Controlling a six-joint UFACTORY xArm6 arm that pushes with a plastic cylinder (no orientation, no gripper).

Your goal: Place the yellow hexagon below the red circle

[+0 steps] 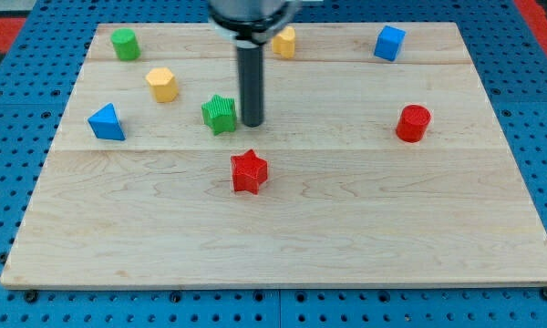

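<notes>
The yellow hexagon sits in the upper left part of the wooden board. The red circle, a short cylinder, stands at the right side. My tip rests on the board near the middle, just right of the green star, far left of the red circle and about a hundred pixels right of and below the yellow hexagon. It touches neither task block.
A red star lies below my tip. A blue triangle is at the left, a green cylinder at the top left, a second yellow block at the top behind the rod, a blue cube at the top right.
</notes>
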